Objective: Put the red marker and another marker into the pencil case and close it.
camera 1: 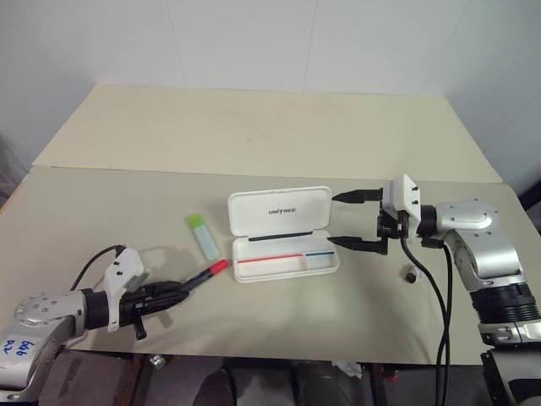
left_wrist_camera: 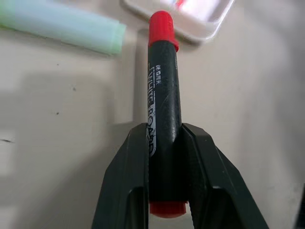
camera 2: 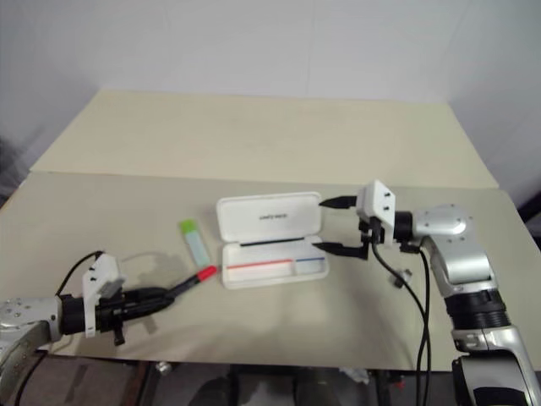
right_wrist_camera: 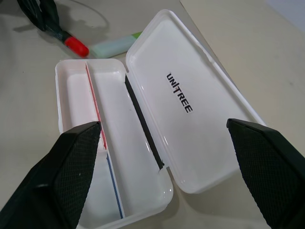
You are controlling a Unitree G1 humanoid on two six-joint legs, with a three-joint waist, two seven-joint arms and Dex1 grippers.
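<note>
Left wrist view shows the left pincer (left_wrist_camera: 164, 157) clamped on the red marker (left_wrist_camera: 163, 105) low on its black barrel, cap pointing ahead toward the corner of the pencil case (camera 1: 283, 234). My reading is that the step in hand is carrying this pen to the case's tray. To do it well, I would lift it clear of the worktop (camera 1: 254, 135), steer past the green-capped marker (camera 1: 203, 234) lying just beside the case's left end, and turn the pen lengthwise along the tray before letting go, since it would only settle flat along the tray's long side. The right pincer (camera 1: 355, 220) stands wide open at the case's right end, one finger near the lid and one near the tray, touching neither as far as I can tell. The case is white, hard and round-cornered, lying open near the worktop's middle with its lettered lid laid back and a red and blue stripe along the empty tray
</note>
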